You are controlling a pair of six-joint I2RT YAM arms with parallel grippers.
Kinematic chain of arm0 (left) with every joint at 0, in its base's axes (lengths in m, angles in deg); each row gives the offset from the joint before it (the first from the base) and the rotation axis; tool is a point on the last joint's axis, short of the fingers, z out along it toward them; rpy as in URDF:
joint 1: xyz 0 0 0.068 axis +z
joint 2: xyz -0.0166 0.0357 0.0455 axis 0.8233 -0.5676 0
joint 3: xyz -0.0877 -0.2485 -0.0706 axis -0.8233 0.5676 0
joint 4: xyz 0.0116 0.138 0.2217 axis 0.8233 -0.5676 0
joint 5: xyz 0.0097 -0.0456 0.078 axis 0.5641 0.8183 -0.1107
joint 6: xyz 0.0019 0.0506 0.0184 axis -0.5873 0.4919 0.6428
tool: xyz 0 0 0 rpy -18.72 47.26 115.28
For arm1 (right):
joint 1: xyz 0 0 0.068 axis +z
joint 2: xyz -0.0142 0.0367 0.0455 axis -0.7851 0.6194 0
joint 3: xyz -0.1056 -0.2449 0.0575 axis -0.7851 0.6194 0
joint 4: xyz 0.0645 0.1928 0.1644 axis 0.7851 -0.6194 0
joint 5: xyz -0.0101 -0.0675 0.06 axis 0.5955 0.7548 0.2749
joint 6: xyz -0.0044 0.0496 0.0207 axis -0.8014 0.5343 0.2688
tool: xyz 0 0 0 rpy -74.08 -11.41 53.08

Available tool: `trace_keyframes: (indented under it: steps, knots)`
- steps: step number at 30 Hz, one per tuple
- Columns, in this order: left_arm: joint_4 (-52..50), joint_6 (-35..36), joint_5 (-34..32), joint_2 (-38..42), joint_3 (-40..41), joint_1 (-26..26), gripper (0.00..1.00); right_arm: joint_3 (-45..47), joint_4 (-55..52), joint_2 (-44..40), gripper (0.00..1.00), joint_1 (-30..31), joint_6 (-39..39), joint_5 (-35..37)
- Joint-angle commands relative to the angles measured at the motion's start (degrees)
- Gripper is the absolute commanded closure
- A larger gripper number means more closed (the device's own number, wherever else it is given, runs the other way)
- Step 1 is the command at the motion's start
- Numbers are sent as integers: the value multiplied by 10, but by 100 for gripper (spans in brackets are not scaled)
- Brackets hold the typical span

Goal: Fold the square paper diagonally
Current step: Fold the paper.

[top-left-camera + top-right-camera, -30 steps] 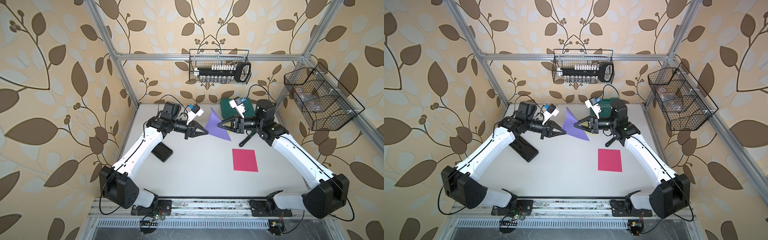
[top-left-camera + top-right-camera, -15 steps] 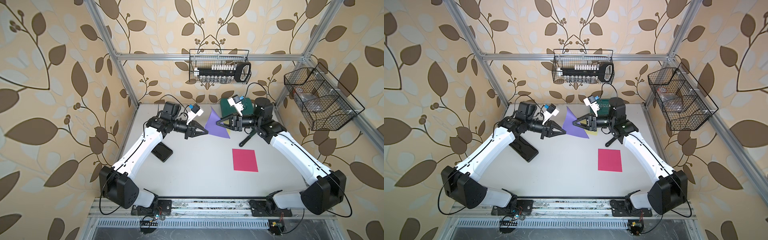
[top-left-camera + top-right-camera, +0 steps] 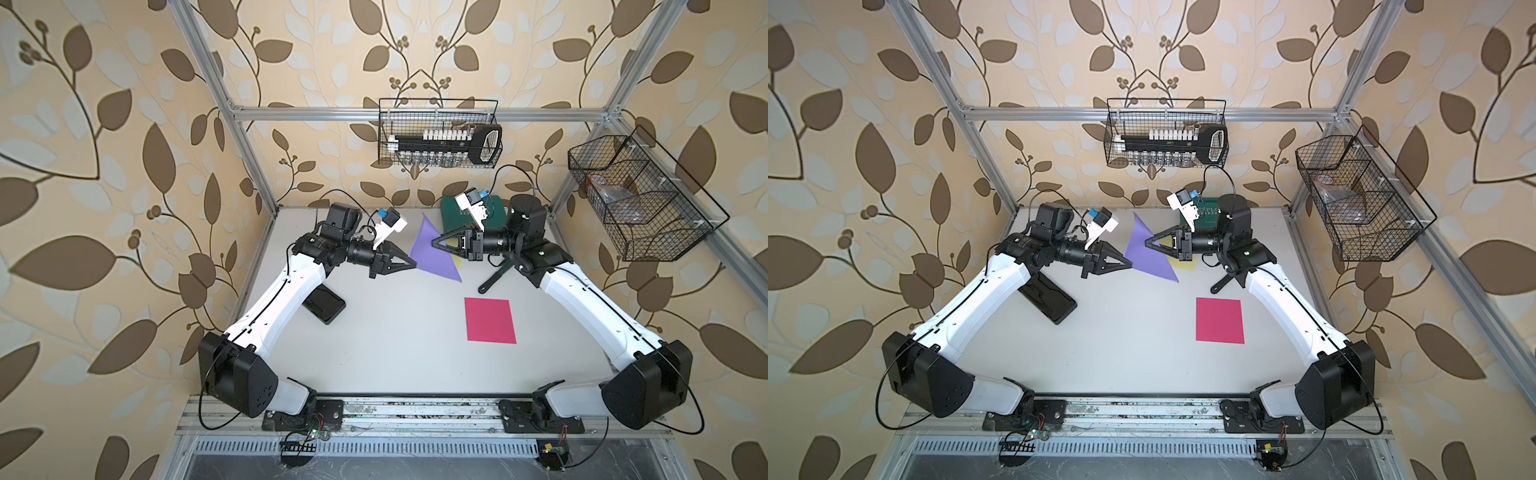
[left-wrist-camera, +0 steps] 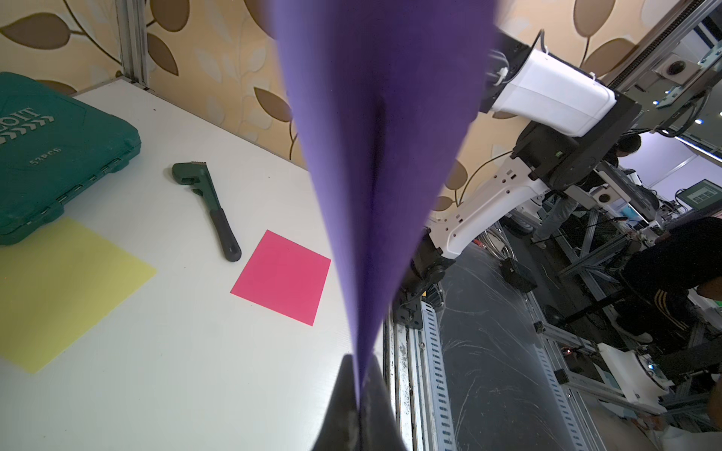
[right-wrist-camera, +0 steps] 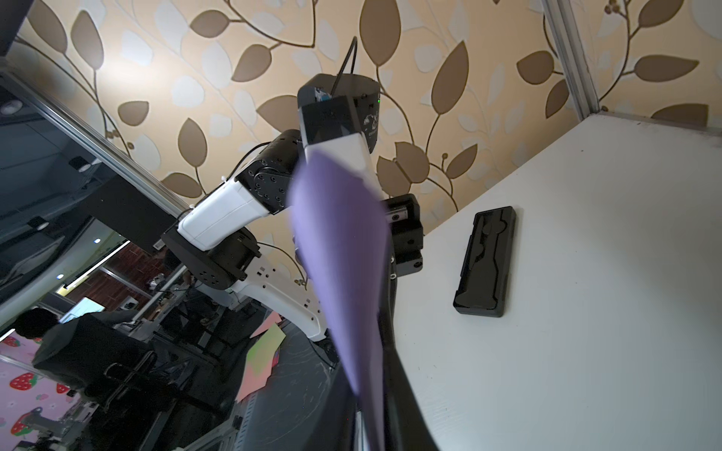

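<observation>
Left end effector (image 3: 412,264) is clamped on the left corner of the purple paper (image 3: 432,264). Right end effector (image 3: 434,241) is pinched on the same sheet from the opposite side, tips near each other. The paper is already a triangle, held off the counter (image 3: 395,353) near its far edge, above a yellow sheet (image 4: 58,289). Its long edge runs from the far tip to the near-right corner, on the right arm's side. Likely next: lay it flat and press the crease. Pink sheet (image 3: 489,320) lies apart, toward the right edge.
</observation>
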Motion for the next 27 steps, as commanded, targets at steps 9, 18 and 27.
trace_keyframes:
  steps: [9, 18, 27]
  knots:
    - [1, 6, 6, 16, 4, -5, 100, -27, 38, 18, 74, 4, 21, 6]
    - [-1, 7, 4, 15, 4, -5, 100, -50, 39, 35, 74, 9, 32, 10]
    - [-1, 6, 3, 13, 8, -5, 100, -66, 44, 48, 82, 12, 33, 7]
